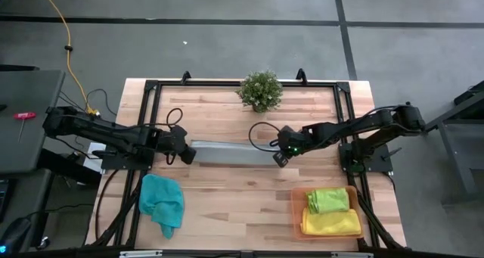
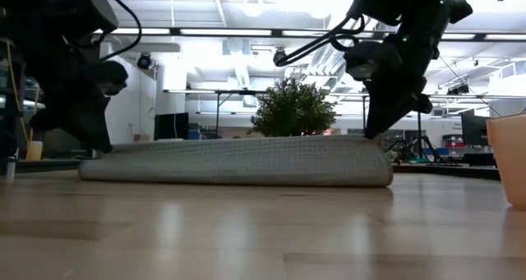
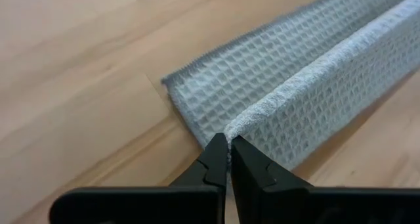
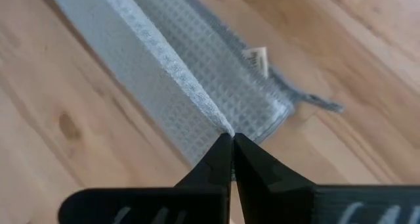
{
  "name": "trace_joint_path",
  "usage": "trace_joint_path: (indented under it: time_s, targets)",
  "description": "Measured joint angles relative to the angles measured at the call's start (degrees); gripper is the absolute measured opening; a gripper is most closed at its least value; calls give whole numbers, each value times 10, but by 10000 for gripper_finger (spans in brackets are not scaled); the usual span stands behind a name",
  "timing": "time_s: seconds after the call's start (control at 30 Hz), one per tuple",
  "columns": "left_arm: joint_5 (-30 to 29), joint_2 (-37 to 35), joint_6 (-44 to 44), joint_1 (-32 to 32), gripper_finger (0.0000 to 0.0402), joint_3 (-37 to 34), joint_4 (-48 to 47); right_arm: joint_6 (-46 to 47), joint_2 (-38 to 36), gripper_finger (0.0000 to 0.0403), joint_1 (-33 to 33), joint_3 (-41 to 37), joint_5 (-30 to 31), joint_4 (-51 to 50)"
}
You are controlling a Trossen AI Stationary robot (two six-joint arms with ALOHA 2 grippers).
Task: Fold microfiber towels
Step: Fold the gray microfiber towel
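Light grey waffle-weave microfiber towel [image 1: 231, 153] lies mid-table as a long narrow band, running between the two arms. Left gripper [image 3: 229, 159] is pinched fully closed on the raised upper edge at the towel's left end; right gripper [image 4: 231, 152] is likewise closed tight on the same edge at the right end. Both wrist views show the top layer drawn up into a ridge at the fingertips, with a lower layer flat on the wood beneath.

Handling, judged: cloth is light, soft, limp; it sags between grip points and holds no shape of its own. Waffle texture should give good friction, so slipping looks unlikely. Corners and hem edges are the sensible holds, as now.

Surroundings: small green leafy potted plant [image 1: 261, 90] stands behind the towel near the far edge, close enough to matter if the fold goes away from the camera side. Crumpled teal cloth [image 1: 162, 201] lies front left. Translucent orange rectangular tray [image 1: 296, 212] sits front right, holding a lime green cloth [image 1: 327, 200] and a yellow cloth [image 1: 333, 223]. Bare wood in the front centre offers the best open room for a fold.
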Motion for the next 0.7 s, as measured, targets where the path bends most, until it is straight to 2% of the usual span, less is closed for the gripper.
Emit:
trace_joint_path:
  time_s: [0.2,0.37,0.7]
  targets:
    - [-34,0,0,0,0,-10,25,31,0,0,0,0,26,-4]
    - [-71,0,40,0,0,-10,35,45,0,0,0,0,35,-11]
    - [-73,0,60,0,0,-10,42,73,0,0,0,-12,41,-14]
